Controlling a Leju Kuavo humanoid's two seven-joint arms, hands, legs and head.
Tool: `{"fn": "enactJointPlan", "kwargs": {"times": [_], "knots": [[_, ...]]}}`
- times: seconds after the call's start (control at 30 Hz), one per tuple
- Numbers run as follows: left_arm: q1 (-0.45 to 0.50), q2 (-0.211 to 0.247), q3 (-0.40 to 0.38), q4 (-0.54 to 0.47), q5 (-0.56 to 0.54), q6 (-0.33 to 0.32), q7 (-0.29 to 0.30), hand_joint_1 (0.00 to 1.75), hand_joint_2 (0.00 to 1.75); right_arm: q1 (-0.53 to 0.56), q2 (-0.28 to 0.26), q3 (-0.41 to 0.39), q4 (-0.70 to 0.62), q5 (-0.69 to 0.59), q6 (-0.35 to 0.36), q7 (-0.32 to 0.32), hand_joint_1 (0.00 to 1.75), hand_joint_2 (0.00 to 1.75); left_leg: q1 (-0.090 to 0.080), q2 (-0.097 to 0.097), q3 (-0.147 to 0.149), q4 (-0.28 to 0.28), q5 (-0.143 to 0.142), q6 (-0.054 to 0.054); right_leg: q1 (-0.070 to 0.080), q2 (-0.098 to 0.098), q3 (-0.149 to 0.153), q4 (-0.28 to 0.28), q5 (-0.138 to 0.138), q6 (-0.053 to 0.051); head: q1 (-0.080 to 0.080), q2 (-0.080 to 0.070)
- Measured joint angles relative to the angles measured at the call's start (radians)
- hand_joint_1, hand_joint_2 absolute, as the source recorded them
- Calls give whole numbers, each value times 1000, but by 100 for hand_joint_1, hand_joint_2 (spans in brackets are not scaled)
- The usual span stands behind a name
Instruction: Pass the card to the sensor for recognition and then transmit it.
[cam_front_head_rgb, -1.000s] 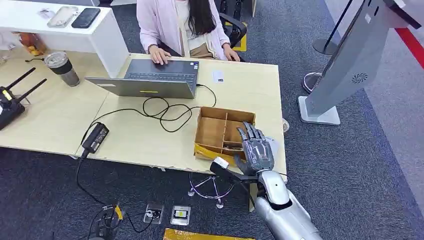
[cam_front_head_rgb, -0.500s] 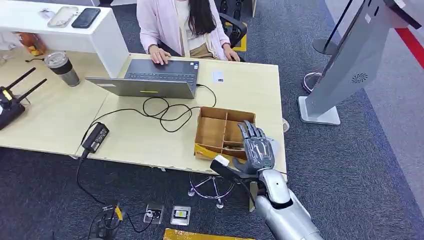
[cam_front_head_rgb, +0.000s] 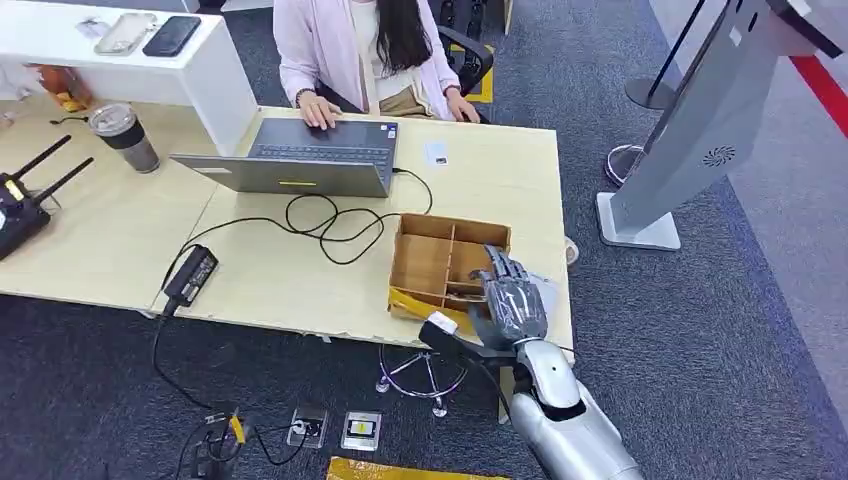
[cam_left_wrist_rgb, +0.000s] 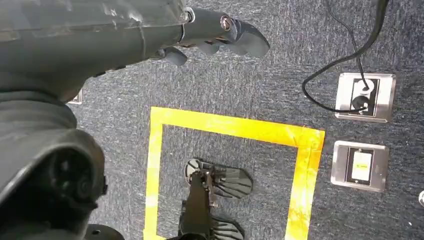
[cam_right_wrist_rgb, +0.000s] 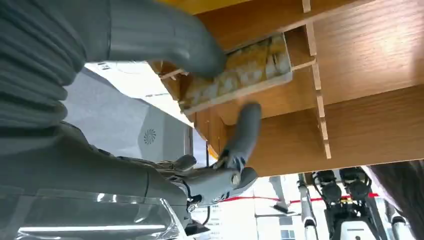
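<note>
One hand matters here: the right hand (cam_front_head_rgb: 512, 305) hangs over the near right corner of the wooden divided box (cam_front_head_rgb: 425, 262) on the bench (cam_front_head_rgb: 260, 270), while the left hand (cam_left_wrist_rgb: 220, 37) hangs by the robot's side over the carpet, its fingers loosely curled with nothing in them, well away from the work. In the right wrist view, the card (cam_right_wrist_rgb: 237, 72), a flat piece with a yellowish mottled face, lies in a narrow compartment of the box, its long axis running along that compartment's length between the thin partitions. The thick grey thumb (cam_right_wrist_rgb: 165, 37) sits at one end of the card, overlapping its edge, and a darker finger (cam_right_wrist_rgb: 245, 127) reaches in on the card's other long side, so the card lies between thumb and fingers, slightly beyond the palm. The fingers are spread and partly bent; whether the thumb is actually touching the card or only hovering in front of it I cannot tell, and nothing shows a firm pinch yet. My judgement is that the pick is about to be made: the closing move should bring thumb and finger together across the card's short axis. The partition walls stand close on either side, so a finger could catch on them. A grey kiosk-like stand (cam_front_head_rgb: 690, 150), perhaps the sensor, is off to the robot's right, well apart from the box.
</note>
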Motion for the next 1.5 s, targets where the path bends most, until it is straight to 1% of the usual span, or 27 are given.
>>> {"fn": "enactJointPlan", "kwargs": {"times": [0.33,0.47,0.67,0.77,0.87,0.97,1.1,1.3,1.4,1.5], "knots": [[3,0,0,0,0,0,0,0,0,8,-2,0,-29,-7,18,4,175,175,0,0,0,0,0,0,0,0,0,0,0,0,0,0],[5,0,0,0,-3,0,0,0,0,22,-5,0,-62,-21,41,13,175,175,0,0,0,0,0,0,0,0,0,0,0,0,0,0],[4,1,0,0,-7,-2,3,0,0,39,-14,0,-107,-39,54,25,175,175,0,0,0,0,0,0,0,0,0,0,0,0,0,0],[5,1,0,0,-10,-3,3,0,0,48,-20,0,-129,-57,51,31,175,175,0,0,0,0,0,0,0,0,0,0,0,0,0,0],[4,2,0,0,-18,-3,4,0,0,47,-29,0,-143,-59,34,34,175,175,0,0,0,0,0,0,0,0,0,0,0,0,0,0],[3,4,0,0,-27,-5,4,0,0,21,-53,-8,-172,-58,30,37,175,175,0,0,0,0,0,0,0,0,0,0,0,0,0,0],[1,5,0,0,-38,-10,5,0,0,-43,-79,-41,-222,-32,59,41,175,175,0,1,1,0,1,0,-1,0,0,0,1,0,0,0],[-9,4,0,0,-60,-15,13,0,0,-143,-100,-95,-285,5,87,40,175,175,0,1,1,0,1,0,0,0,0,0,2,0,0,0],[-20,2,-1,0,-71,-16,20,0,0,-187,-105,-114,-302,12,93,27,175,175,0,1,1,0,1,0,0,0,0,0,2,0,0,0],[-30,-2,-1,0,-81,-16,28,0,0,-208,-105,-127,-303,3,92,10,175,175,0,1,0,0,1,0,0,0,0,0,2,0,0,0]]}}
